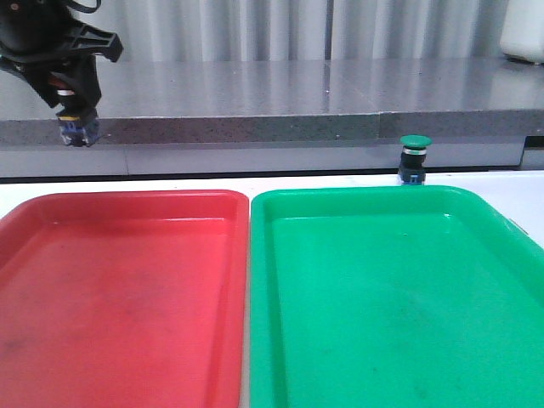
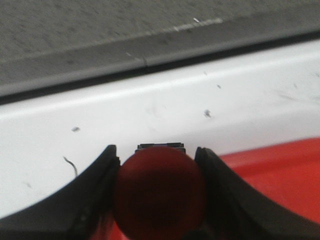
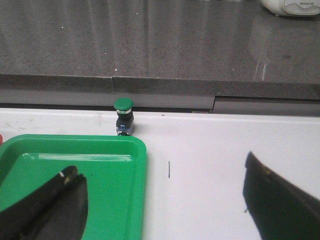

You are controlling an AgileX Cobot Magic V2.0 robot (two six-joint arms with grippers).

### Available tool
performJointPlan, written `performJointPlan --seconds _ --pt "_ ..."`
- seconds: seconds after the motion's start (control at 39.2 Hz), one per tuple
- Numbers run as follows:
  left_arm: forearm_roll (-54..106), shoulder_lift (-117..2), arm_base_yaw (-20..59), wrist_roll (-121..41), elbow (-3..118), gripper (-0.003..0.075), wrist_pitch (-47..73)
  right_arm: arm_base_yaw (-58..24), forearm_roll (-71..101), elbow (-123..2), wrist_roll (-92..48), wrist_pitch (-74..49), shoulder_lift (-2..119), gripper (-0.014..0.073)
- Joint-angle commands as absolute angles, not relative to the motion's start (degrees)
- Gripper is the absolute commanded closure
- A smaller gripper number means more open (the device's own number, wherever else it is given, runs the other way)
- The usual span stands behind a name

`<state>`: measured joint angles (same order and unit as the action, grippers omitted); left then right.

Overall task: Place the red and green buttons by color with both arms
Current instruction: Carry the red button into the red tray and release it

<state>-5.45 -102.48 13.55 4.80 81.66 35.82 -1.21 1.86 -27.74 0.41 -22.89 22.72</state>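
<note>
No readable text, labels or numbers anywhere; faint marking on white appliance (image 3: 295, 6) illegible

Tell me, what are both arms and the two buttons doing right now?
Left gripper shut on red button, raised beyond red tray. Right gripper open, empty. Green button upright on table behind green tray. Nothing in the way.

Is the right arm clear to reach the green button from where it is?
Probably yes. The green button stands upright on bare table behind the green tray, and the open right gripper faces it with nothing between.
</note>
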Motion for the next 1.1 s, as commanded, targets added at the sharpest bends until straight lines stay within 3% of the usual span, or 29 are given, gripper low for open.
performJointPlan --seconds 0.0,0.25,0.69,0.82,0.99,1.07 --pt "-5.0 -95.9 16.8 5.9 77.0 0.0632 31.7 -0.8 2.0 -29.8 0.0 -17.9 23.5 -0.0050" --pt "-5.0 -92.2 24.1 8.4 63.9 0.0633 30.6 -0.8 2.0 -29.8 0.0 -17.9 23.5 -0.0050" --pt "-5.0 -92.2 27.4 11.0 57.0 0.0620 28.9 -0.8 2.0 -29.8 0.0 -17.9 23.5 -0.0050" --pt "-4.7 -92.2 27.4 11.0 57.1 0.0499 29.0 -0.8 2.0 -29.8 0.0 -17.9 23.5 -0.0050" --pt "-3.9 -90.9 27.4 11.0 57.3 0.0216 28.9 -0.8 2.0 -29.8 0.0 -17.9 23.5 -0.0050" --pt "-3.7 -89.6 27.4 11.0 57.9 0.0171 28.6 -0.8 2.0 -29.8 0.0 -17.9 23.5 -0.0050"
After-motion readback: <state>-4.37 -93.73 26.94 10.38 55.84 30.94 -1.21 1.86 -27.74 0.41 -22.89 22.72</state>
